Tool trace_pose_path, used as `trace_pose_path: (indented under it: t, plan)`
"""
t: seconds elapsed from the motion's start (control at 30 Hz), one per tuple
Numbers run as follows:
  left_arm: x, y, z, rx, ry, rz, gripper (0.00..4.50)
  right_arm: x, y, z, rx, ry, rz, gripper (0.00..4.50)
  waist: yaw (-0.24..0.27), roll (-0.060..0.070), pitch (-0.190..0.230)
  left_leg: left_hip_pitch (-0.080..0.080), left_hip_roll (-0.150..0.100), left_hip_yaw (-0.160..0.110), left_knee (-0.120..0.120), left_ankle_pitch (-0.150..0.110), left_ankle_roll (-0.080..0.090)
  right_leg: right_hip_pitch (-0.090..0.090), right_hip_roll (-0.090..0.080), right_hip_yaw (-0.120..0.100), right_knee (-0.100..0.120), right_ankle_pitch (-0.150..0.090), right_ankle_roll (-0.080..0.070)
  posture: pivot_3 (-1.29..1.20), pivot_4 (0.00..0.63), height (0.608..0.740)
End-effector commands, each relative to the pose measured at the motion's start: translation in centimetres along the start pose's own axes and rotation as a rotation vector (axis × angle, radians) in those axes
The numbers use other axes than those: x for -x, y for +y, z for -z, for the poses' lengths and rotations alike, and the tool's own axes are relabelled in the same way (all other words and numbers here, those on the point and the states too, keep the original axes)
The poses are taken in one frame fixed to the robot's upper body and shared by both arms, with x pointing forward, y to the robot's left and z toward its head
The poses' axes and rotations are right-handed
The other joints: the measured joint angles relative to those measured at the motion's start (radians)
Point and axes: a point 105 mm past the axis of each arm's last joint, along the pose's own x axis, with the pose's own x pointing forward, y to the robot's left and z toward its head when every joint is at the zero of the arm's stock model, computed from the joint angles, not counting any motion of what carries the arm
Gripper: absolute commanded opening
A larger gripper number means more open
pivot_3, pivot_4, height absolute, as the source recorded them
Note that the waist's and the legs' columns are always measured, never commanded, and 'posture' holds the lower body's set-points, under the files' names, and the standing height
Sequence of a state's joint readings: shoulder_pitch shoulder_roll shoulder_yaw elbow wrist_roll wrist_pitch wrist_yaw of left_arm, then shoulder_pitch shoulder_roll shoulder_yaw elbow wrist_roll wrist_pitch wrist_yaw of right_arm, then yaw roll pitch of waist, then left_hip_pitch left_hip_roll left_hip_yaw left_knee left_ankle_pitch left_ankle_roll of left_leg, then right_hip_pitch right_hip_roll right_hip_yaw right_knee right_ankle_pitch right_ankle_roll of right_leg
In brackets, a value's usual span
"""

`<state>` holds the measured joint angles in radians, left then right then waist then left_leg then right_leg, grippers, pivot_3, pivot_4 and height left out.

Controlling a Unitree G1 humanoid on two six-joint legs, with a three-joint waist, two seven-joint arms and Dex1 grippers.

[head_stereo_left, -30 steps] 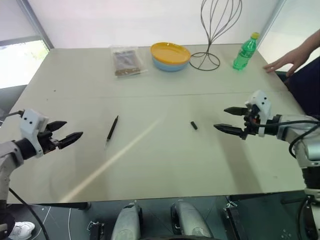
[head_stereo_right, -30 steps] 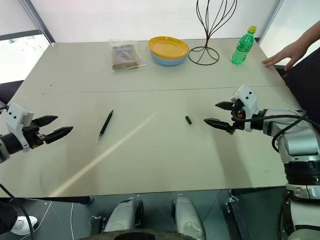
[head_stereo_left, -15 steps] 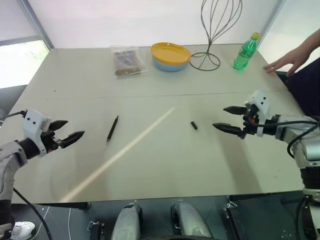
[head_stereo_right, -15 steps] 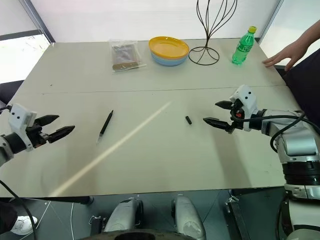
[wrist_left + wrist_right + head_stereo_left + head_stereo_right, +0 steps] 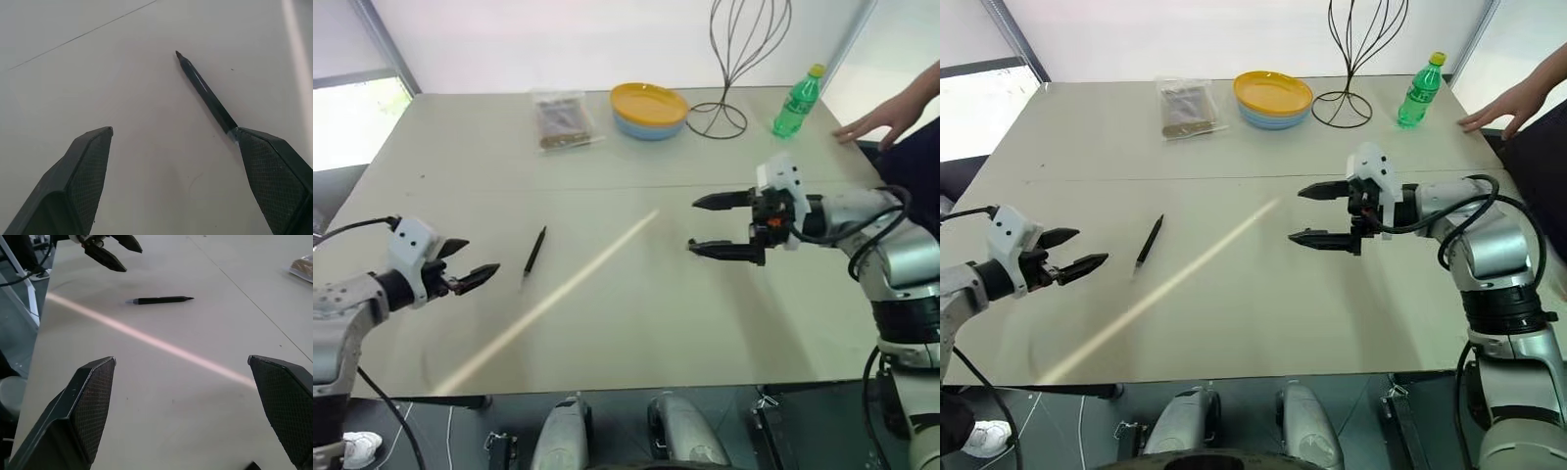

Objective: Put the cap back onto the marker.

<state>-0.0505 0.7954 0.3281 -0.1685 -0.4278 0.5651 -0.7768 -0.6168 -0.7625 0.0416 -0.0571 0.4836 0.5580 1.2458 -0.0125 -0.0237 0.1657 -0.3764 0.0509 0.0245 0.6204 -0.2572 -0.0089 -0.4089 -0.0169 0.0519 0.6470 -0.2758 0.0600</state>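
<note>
The marker point(image 5: 533, 255) is a thin black stick lying flat on the pale table point(image 5: 607, 323), left of centre; it also shows at marker point(image 5: 205, 93) and marker point(image 5: 159, 299). My left gripper point(image 5: 480, 257) hovers open just left of it, apart from it. My right gripper point(image 5: 693, 225) is open near the table's middle, fingers pointing left. The cap lies about where its lower finger ends and merges with that finger in the eye views. A small dark bit point(image 5: 252, 465), probably the cap, peeks in at the right wrist view's edge. My left gripper point(image 5: 133, 259) shows there too.
At the far side stand a yellow plate on a blue bowl point(image 5: 649, 103), a clear snack bag point(image 5: 560, 119), a wire stand point(image 5: 729, 59) and a green bottle point(image 5: 796, 101). A person's hand point(image 5: 876, 117) rests on the far right edge.
My right gripper swung left and up, and now sits over the spot where the cap lay in the open. My left gripper drifted slightly right toward the marker. Both stayed open.
</note>
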Motion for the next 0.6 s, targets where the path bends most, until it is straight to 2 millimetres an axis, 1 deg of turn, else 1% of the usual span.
trace_pose_path:
  t: [0.03,0.1,0.2,0.33,0.4,0.6]
  plan:
    - [-1.1,-1.5,-0.3,0.046,-0.01,-0.025,4.16,-0.2,0.1,-0.8,0.052,-0.012,0.01,4.5,-0.001,0.0,0.0,0.0,0.0,0.0,0.0,0.0,0.0,0.0,0.0,0.0,0.0,0.0,0.0,0.0,0.15,0.74]
    - [-2.2,-2.2,0.0,0.093,-0.003,-0.061,4.16,-0.5,0.1,-0.5,0.049,-0.013,0.017,4.5,-0.001,0.0,0.0,0.0,-0.001,0.0,0.001,0.0,0.0,0.001,-0.001,0.0,0.0,0.0,0.0,0.0,0.15,0.74]
    - [-3.2,-2.8,0.0,0.125,-0.002,-0.102,4.16,-0.9,0.3,-0.1,0.045,-0.02,0.025,4.5,-0.002,-0.001,0.0,0.0,-0.001,0.0,0.002,0.0,0.0,0.002,0.0,0.0,0.0,0.0,0.0,0.0,0.15,0.74]
    - [-4.7,-2.6,0.3,0.167,0.008,-0.216,4.16,-1.5,0.3,0.5,0.031,-0.044,0.043,4.5,-0.003,-0.001,0.0,0.001,-0.001,0.0,0.002,0.0,0.0,0.002,0.002,0.0,0.001,0.001,0.001,0.0,0.15,0.74]
    - [-5.0,-2.1,0.2,0.18,0.005,-0.26,4.16,-1.7,0.3,0.4,0.018,-0.066,0.051,4.5,-0.006,-0.001,0.0,0.001,-0.001,0.0,0.003,0.0,0.0,0.002,0.004,0.0,0.001,0.001,0.001,0.0,0.15,0.74]
    - [-6.2,-1.9,0.5,0.192,0.027,-0.301,4.16,-2.2,0.5,0.5,0.017,-0.079,0.054,4.5,-0.004,-0.001,0.0,0.001,-0.001,-0.001,0.002,0.0,0.0,0.002,0.005,0.0,0.002,0.001,0.001,0.0,0.15,0.74]
